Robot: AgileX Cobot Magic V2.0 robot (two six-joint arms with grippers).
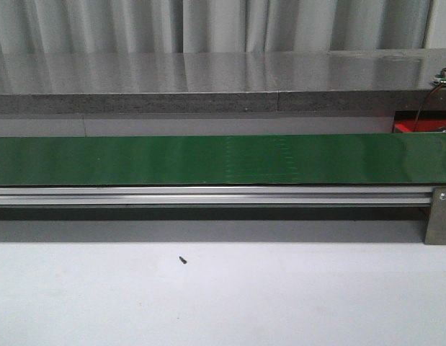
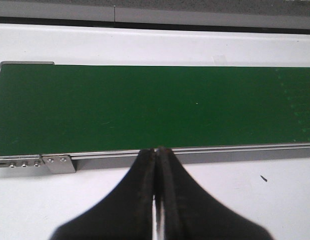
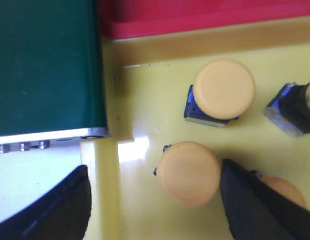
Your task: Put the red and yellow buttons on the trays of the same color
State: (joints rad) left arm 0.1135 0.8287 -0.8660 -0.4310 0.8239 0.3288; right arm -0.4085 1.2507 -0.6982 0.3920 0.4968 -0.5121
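Step in hand, as judged: closing of the right pincer over a yellow button in its matching tray. The right pincer (image 3: 152, 200) is closing, jaws wide apart over the yellow tray (image 3: 144, 95), with one yellow button (image 3: 189, 172) standing between them, apparently free of both fingers. Next move calls for the jaws to shut.

Further in the tray, a second yellow button (image 3: 224, 89) rests on its dark square base. The red tray (image 3: 195, 17) adjoins beyond. The left pincer (image 2: 157, 200) is clenched, holding nothing, above the white bench (image 2: 275, 200) near the belt, which carries no buttons.
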